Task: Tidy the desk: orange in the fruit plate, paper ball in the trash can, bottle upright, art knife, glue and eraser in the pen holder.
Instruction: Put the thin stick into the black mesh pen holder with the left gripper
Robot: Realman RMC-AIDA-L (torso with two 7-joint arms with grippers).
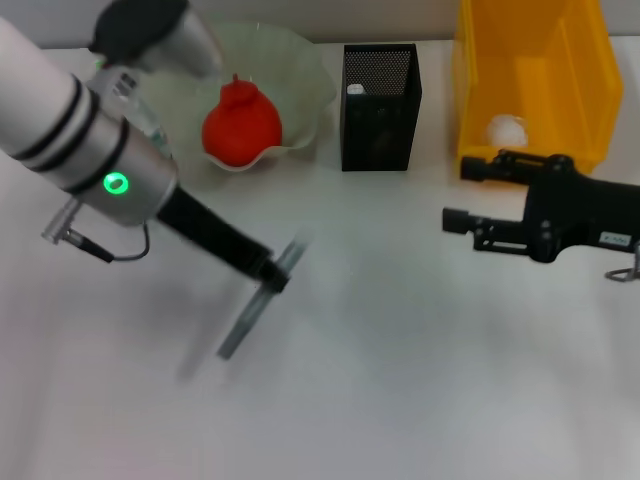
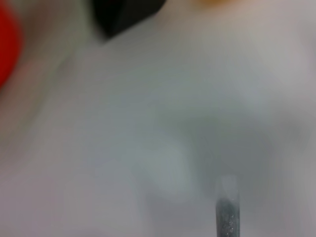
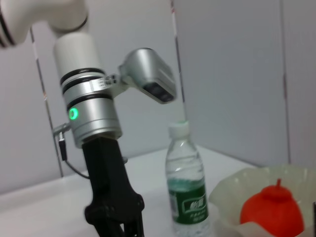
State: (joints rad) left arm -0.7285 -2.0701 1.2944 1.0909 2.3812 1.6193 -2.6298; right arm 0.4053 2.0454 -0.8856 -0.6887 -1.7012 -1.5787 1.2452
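Note:
My left gripper [image 1: 272, 272] hangs over the middle of the desk [image 1: 420, 390], shut on the grey glue stick [image 1: 238, 328], which slants down to the left. The stick's tip [image 2: 227, 212] shows in the left wrist view. In the fruit plate [image 1: 310, 70] lies the orange [image 1: 240, 125]. The paper ball [image 1: 505, 128] rests inside the yellow trash can [image 1: 535, 60]. The bottle [image 3: 186, 187] stands upright beside the plate. My right gripper [image 1: 462, 195] is open in front of the trash can. The art knife and eraser do not show.
The black mesh pen holder [image 1: 378, 110] stands between the plate and the trash can, with a small pale tip [image 1: 355, 90] showing inside. My left arm [image 1: 90, 140] covers the back left of the desk.

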